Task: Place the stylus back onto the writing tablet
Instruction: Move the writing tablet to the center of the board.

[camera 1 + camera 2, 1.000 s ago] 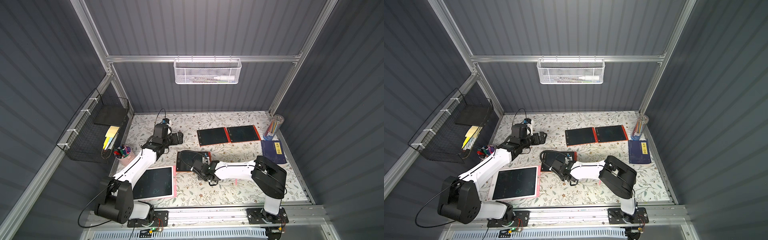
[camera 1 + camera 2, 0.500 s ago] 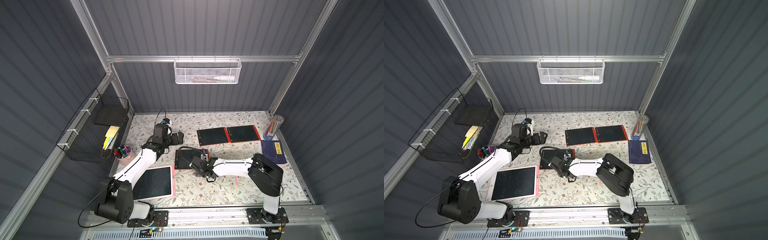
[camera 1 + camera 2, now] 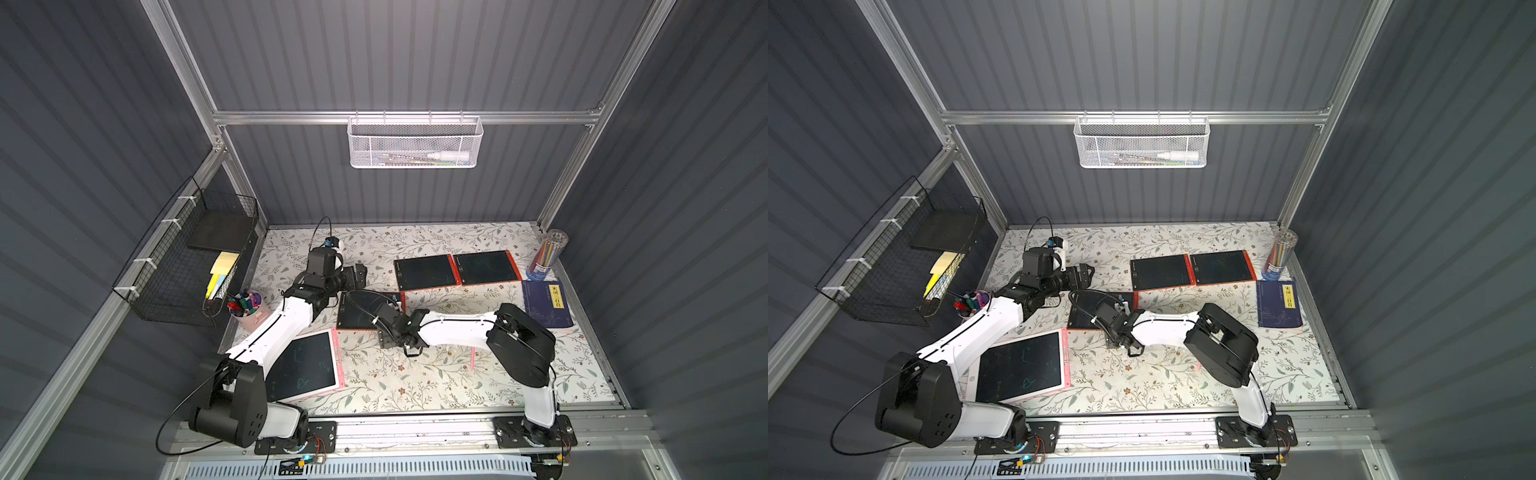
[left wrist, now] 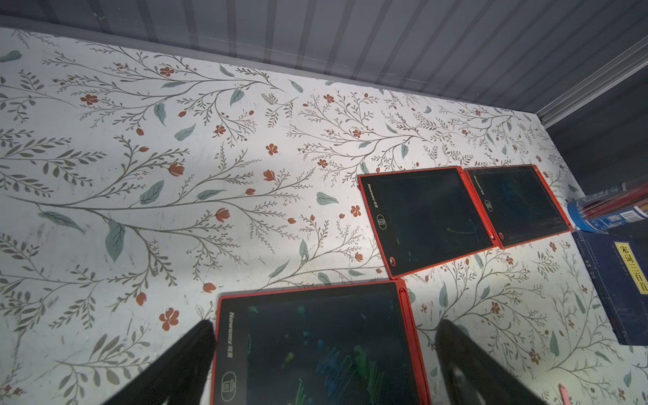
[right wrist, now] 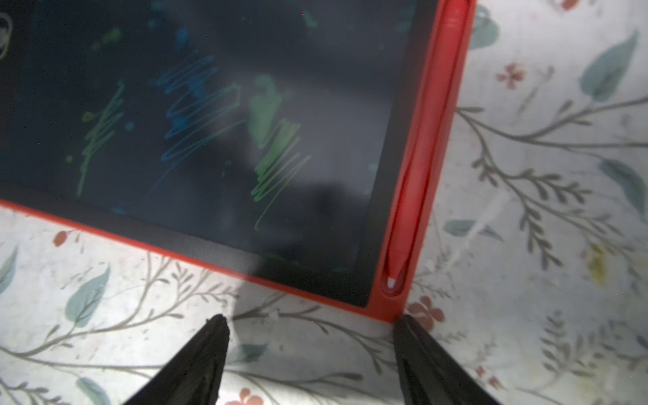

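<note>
Red stylus point(image 5: 420, 164): lies lengthwise in the groove along the red side of the writing tablet point(image 5: 224, 182), white tip toward the tablet's corner. Nothing grips it.
Writing tablet: flat on the counter point(image 3: 415, 386), between its left edge and its middle, with green and blue scribbles on the dark screen.
Right jaws: parted and empty, low over the counter just off the corner where the groove ends. One tip is right against that corner.
Left jaws: spread wide and empty, hanging at the tablet's other end and straddling its width. I see no contact.
Progress: by my reckoning the placing is as good as done, but the right jaws are still pushing the tablet toward the back left.
Seating: the stylus lies straight along the groove. I cannot tell if it is pressed home or merely resting.
Risk, corner: a sideways pull-out could snag the red corner, jolt the tablet and pop a loose stylus out.
Risk, neighbour: a shove toward the front edge would drive it into the pink tablet point(image 3: 305, 365) lying just beside it.
Risk, left side: a drop there would press on the screen.
</note>
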